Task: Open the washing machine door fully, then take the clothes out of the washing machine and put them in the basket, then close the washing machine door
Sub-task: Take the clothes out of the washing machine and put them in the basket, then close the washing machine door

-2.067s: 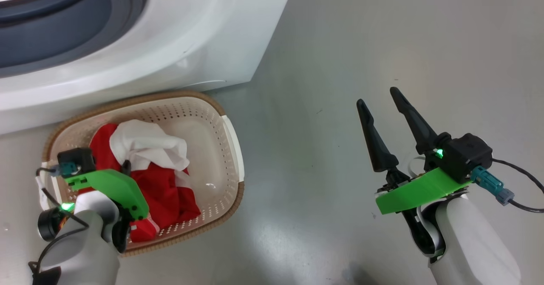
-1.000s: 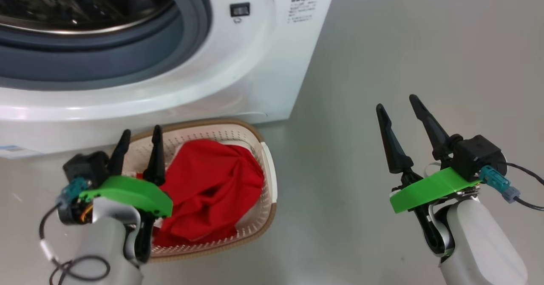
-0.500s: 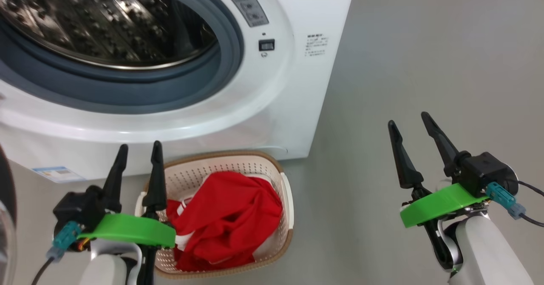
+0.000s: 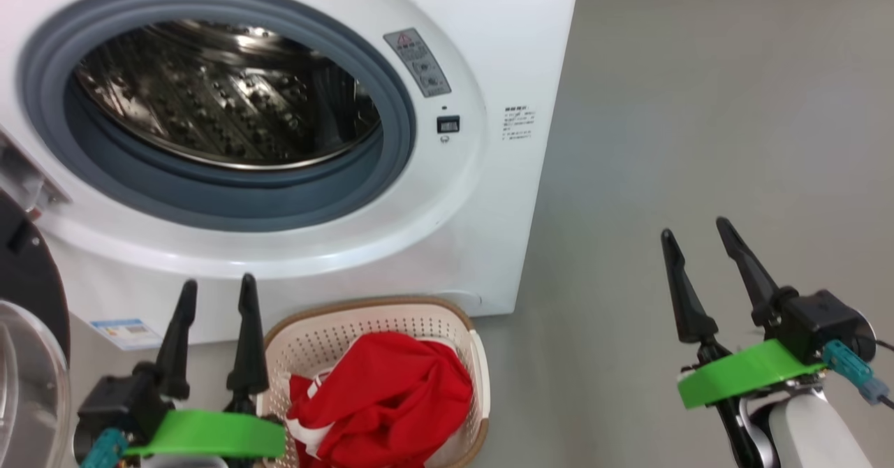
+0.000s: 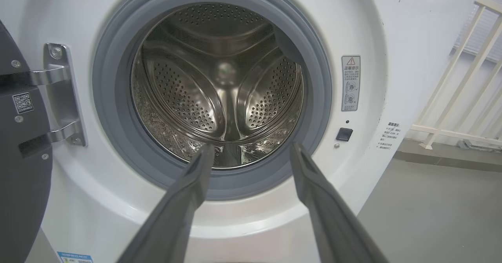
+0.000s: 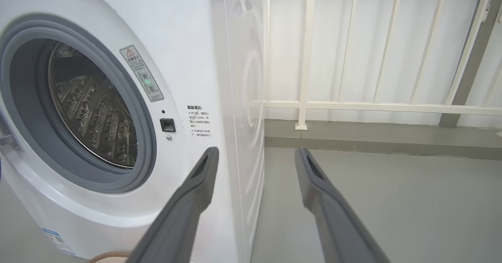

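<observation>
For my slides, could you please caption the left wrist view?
Open left gripper faces the empty perforated steel drum of the white front-loading washing machine, dark door swung open.

Red warning-triangle label [image 5: 350, 83] and notice [image 6: 200, 121] headed 温馨提示 on the washing machine [image 5: 411, 39]; QR sticker [image 5: 22, 103] on its door [image 5: 19, 184].

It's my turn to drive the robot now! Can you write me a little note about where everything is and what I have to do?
Left gripper: open, empty, pointing at the drum.
Right gripper: open, empty, over the floor right of the washing machine.
Clothes: red heap in the basket at the machine's foot; drum looks empty.
Done: door open, clothes out.
Left: shut the door, swung out on the machine's left.
</observation>
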Motion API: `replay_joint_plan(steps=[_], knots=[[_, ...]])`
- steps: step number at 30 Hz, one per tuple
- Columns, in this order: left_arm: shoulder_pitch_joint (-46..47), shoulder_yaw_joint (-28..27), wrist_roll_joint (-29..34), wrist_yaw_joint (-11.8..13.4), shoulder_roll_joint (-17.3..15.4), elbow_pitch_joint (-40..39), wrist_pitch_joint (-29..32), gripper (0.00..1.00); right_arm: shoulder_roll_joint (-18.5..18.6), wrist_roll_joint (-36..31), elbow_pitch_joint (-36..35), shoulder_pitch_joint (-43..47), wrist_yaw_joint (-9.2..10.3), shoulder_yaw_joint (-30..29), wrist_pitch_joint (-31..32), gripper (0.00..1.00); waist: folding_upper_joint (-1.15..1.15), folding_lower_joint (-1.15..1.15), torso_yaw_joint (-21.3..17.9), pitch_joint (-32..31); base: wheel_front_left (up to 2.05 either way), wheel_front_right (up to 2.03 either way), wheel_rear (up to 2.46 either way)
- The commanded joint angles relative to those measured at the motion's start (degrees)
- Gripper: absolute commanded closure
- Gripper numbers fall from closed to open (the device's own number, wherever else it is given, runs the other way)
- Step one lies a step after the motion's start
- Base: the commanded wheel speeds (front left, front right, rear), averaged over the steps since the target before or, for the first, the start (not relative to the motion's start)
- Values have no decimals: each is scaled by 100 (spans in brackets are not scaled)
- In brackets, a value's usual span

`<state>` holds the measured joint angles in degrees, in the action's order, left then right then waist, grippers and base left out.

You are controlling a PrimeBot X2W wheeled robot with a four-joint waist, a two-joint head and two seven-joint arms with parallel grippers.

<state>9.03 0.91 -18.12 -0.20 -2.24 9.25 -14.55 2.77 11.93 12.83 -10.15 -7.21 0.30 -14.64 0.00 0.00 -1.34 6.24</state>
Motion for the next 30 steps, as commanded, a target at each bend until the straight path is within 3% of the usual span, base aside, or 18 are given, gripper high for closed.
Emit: replay_joint_plan(steps=[1, 11, 30], knots=[[-87, -180, 9, 35, -70, -199, -44, 0, 10, -74, -197, 65, -28, 53, -36, 0, 0, 0, -19, -214, 0, 0, 0], [-734, -239, 46, 64, -126, -336, -45, 0, 10, -25, -530, 725, -28, -90, -36, 0, 0, 0, -91, -706, 0, 0, 0], [-1042, -225, 195, 289, -204, -360, -33, 0, 10, -34, -778, 1071, -28, -76, -36, 0, 0, 0, -2, -820, -18, 10, 8]])
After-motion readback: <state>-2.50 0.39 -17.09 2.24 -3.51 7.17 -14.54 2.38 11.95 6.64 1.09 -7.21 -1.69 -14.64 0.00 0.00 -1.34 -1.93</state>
